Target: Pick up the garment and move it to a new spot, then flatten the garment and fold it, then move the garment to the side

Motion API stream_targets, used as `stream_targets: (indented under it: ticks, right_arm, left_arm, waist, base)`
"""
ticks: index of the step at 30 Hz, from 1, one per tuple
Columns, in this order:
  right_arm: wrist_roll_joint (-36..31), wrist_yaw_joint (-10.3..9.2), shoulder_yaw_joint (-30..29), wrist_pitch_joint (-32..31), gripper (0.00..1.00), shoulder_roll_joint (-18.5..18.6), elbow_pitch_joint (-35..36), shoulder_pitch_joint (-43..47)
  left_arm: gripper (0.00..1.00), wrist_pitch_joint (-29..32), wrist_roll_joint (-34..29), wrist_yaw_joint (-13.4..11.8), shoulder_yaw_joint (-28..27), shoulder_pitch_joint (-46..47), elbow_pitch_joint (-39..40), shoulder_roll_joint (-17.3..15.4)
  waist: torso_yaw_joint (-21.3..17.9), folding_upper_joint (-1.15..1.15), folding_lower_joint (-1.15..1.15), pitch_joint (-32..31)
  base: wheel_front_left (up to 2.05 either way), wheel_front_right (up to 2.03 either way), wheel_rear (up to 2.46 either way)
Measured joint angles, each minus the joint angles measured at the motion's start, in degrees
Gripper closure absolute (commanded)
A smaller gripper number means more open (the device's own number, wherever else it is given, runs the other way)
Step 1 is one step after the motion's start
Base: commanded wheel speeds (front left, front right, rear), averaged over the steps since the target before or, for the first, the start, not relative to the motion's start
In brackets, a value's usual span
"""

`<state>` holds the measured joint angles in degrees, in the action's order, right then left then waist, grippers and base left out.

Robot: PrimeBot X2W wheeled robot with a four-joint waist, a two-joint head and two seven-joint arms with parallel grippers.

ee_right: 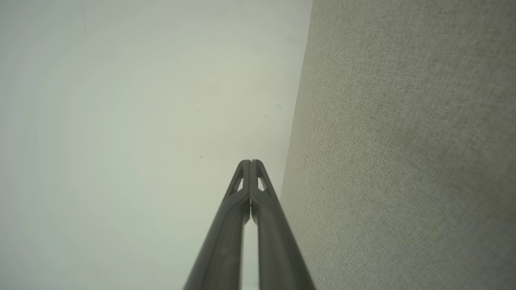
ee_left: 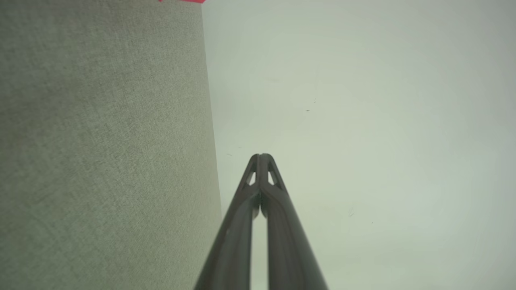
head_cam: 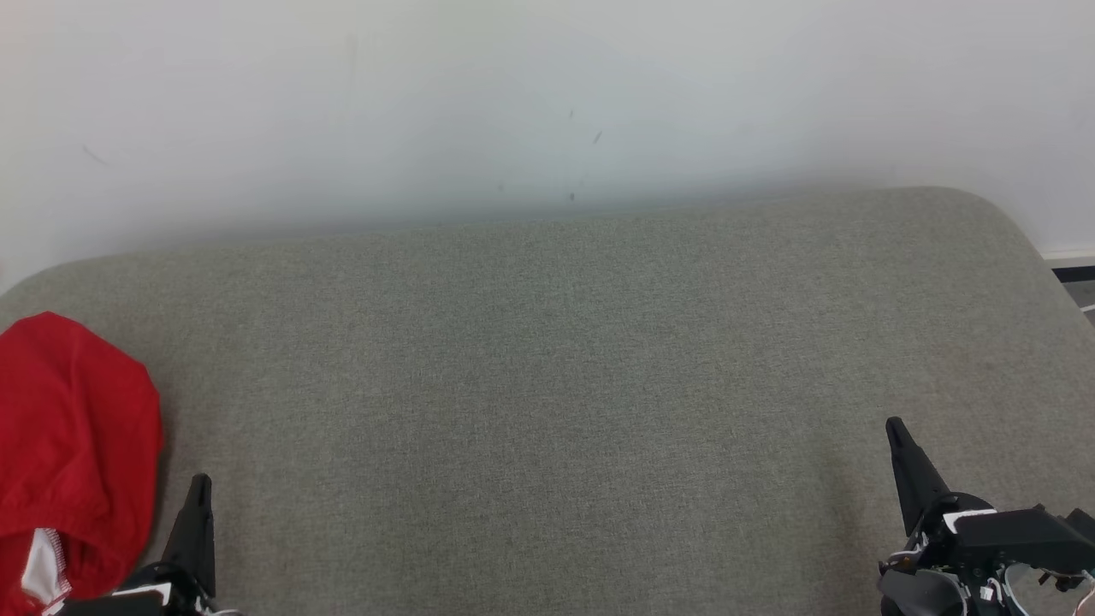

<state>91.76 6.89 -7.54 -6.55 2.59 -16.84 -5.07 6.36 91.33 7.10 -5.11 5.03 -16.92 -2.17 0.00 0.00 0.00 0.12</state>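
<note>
Grey cushion (head_cam: 547,359) w/ red garment (head_cam: 73,436) cut off at left edge; left tool (head_cam: 200,486) & right tool (head_cam: 896,428) tips together

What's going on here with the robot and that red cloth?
Nothing is being handled right now. The red garment lies bunched at the left edge of the grey cushioned surface. The left claw sits just beside it, shut and empty, and the right claw is shut and empty too, at the other side.
</note>
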Motion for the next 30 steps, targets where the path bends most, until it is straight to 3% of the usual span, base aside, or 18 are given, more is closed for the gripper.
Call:
stream_targets:
  ticks: [20, 21, 22, 23, 30]
  right_arm:
    - [0.0, 0.0, 0.0, 0.0, 1.0, 0.0, 0.0, 0.0]
    - [0.0, -0.02, 0.1, 0.0, 0.0, -0.1, -0.3, 0.1]
    - [0.0, -0.09, 0.1, 0.0, 1.0, -0.2, -0.9, 0.4]
    - [0.0, -0.09, 0.1, 0.0, 0.0, -0.3, -1.5, 1.0]
    - [-0.5, -0.18, 1.2, 1.0, 0.0, -0.7, -2.5, 2.3]
  left_arm:
    - [1.0, 0.0, 0.0, 0.0, 0.0, 0.0, 0.0, 0.0]
    - [0.0, 0.0, 0.0, 0.0, 0.1, -0.1, -0.4, 0.1]
    - [1.0, 0.0, 0.0, -0.1, 0.2, -0.4, -1.0, 0.3]
    - [0.0, 0.0, 0.0, -0.1, 0.2, -0.9, -1.4, 0.5]
    - [0.0, -0.9, -0.1, -0.1, 0.7, -2.3, -2.4, 0.8]
  waist:
    - [0.0, 0.0, 0.0, 0.0]
    - [0.0, 0.0, 0.0, 0.0]
    - [0.0, 0.0, 0.0, 0.0]
    - [0.0, 0.0, 0.0, 0.0]
    - [0.0, 0.0, 0.0, 0.0]
  base:
    - [0.0, 0.0, 0.0]
    - [0.0, 0.0, 0.0]
    - [0.0, 0.0, 0.0]
    - [0.0, 0.0, 0.0]
    - [0.0, 0.0, 0.0]
